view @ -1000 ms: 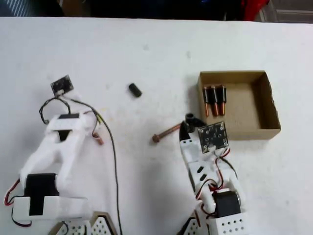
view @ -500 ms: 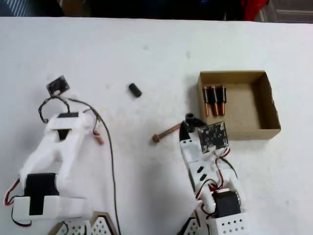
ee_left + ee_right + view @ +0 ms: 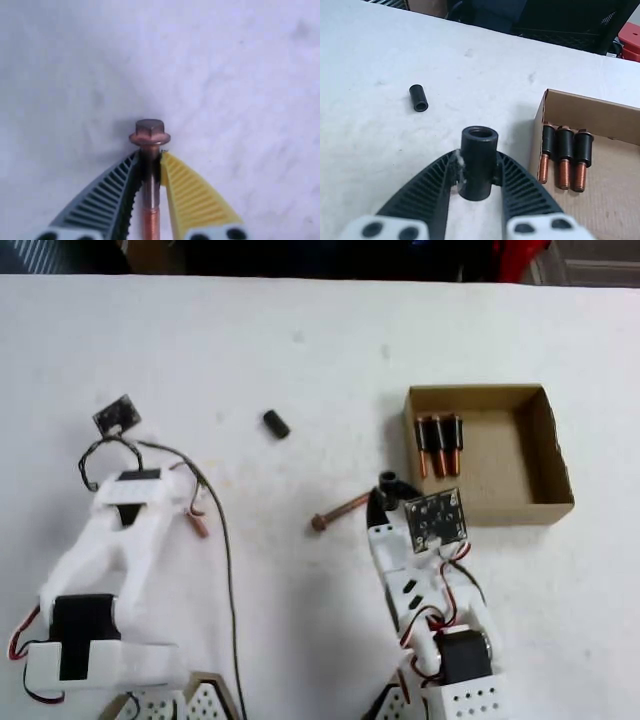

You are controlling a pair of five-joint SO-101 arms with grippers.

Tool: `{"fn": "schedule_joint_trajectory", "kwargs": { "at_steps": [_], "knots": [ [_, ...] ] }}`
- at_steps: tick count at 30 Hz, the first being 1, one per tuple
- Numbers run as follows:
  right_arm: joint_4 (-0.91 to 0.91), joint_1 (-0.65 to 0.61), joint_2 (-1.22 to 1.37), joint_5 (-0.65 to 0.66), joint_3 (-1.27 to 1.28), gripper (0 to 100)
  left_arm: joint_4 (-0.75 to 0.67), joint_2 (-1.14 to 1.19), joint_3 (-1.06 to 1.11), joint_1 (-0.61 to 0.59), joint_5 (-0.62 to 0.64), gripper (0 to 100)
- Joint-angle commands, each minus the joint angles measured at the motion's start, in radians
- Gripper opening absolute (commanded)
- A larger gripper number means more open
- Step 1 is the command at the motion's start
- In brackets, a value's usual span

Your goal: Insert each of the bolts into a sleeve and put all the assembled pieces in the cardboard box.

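Observation:
My left gripper (image 3: 150, 156) is shut on a copper bolt (image 3: 150, 132), clamping the shank just under the hex head; from above the bolt (image 3: 199, 523) pokes out beside the left arm, low over the table. Over at the box's near left corner, my right gripper (image 3: 478, 169) is shut on a black sleeve (image 3: 479, 150), held upright with its bore showing, seen from above as the sleeve (image 3: 388, 480). Between the arms a second bolt (image 3: 340, 510) lies loose on the table. Farther back lies a loose sleeve (image 3: 276, 424). The cardboard box (image 3: 548, 440) holds three assembled pieces (image 3: 438, 444).
The white table (image 3: 300, 340) stretches bare behind the parts. A cable (image 3: 225, 550) trails from the left arm toward the front edge. The far table edge meets dark furniture at the back.
The left arm's wrist has turned slightly, its camera board shifting a little to the left. The right arm and the loose parts have stayed put.

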Motion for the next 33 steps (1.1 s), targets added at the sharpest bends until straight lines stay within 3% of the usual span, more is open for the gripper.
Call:
{"fn": "schedule_joint_trajectory", "kwargs": {
  "at_steps": [1,8,26,33],
  "knots": [
    [-0.025,0.004,-0.012,-0.008,-0.008,1.7,0.012,-0.008,-0.069,-0.008,-0.137,2],
    [-0.024,-0.05,-0.012,-0.008,-0.008,1.7,0.117,-0.068,-0.147,0.021,-0.331,2],
    [-0.03,-0.216,-0.012,-0.008,0.0,1.7,0.146,-0.585,-0.152,0.225,-0.331,2],
    [-0.249,-0.277,-0.012,-0.006,0.104,1.7,0.101,-0.82,-0.072,0.229,-0.339,2]
  ]
}}
